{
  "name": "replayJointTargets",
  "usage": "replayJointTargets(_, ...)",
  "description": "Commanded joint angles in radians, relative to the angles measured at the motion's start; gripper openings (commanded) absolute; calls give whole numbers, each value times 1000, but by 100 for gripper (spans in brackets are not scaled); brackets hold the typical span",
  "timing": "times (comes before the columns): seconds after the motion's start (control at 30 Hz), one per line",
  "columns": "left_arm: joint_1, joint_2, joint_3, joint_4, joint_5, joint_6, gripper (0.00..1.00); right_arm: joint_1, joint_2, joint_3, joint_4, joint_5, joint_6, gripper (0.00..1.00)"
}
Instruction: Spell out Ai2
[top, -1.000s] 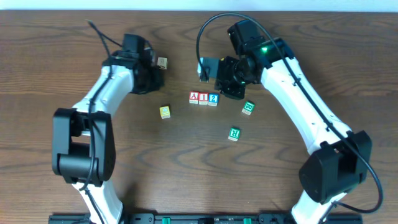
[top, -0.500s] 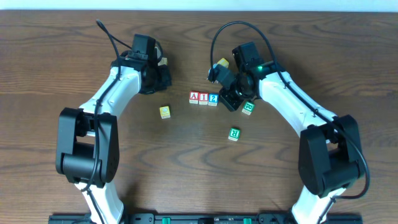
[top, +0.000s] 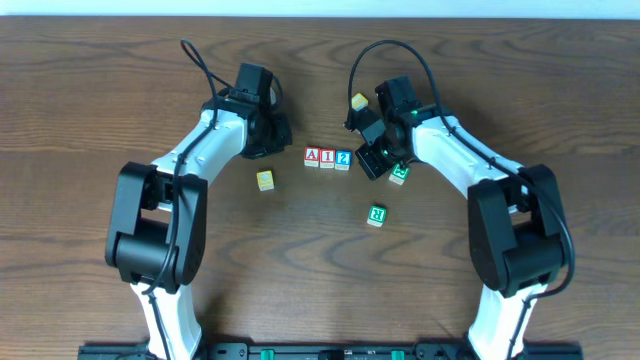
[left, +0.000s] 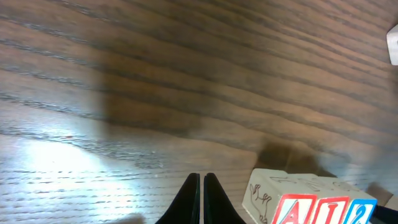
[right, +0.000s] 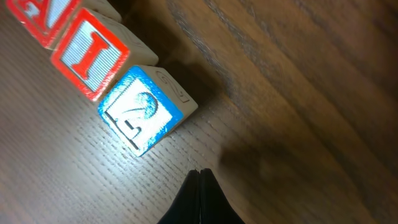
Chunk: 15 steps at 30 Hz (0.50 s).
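Three white cubes stand touching in a row at the table's middle: the red "A" cube (top: 312, 157), the red "I" cube (top: 327, 158) and the blue "2" cube (top: 343, 158). My left gripper (top: 275, 140) is shut and empty just left of the "A" cube (left: 292, 211); the "I" (left: 331, 213) and "2" (left: 362, 213) show beside it. My right gripper (top: 368, 160) is shut and empty just right of the "2" cube (right: 142, 117), with the "I" cube (right: 90, 57) and the "A" cube (right: 43, 15) beyond. Both grippers' fingertips, left (left: 202, 182) and right (right: 199, 175), are pressed together.
A yellow cube (top: 265, 180) lies below the left gripper. Two green-lettered cubes lie right of the row, one (top: 399, 174) by the right gripper, one (top: 376, 215) lower. A yellow-topped cube (top: 359, 101) sits behind the right arm.
The left arm has swung inward toward the cube row, left gripper moving right, right gripper moving down and slightly right. The three cubes have not moved.
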Motion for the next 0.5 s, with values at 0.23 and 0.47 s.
replayJointTargets(0.23,-30,19,6,12,-10,-46,6,1,30,-1,40,-45,49,1)
replayJointTargets(0.47,-29,19,6,11,-8,-47,6,15,31,-1,57,-45,51,1)
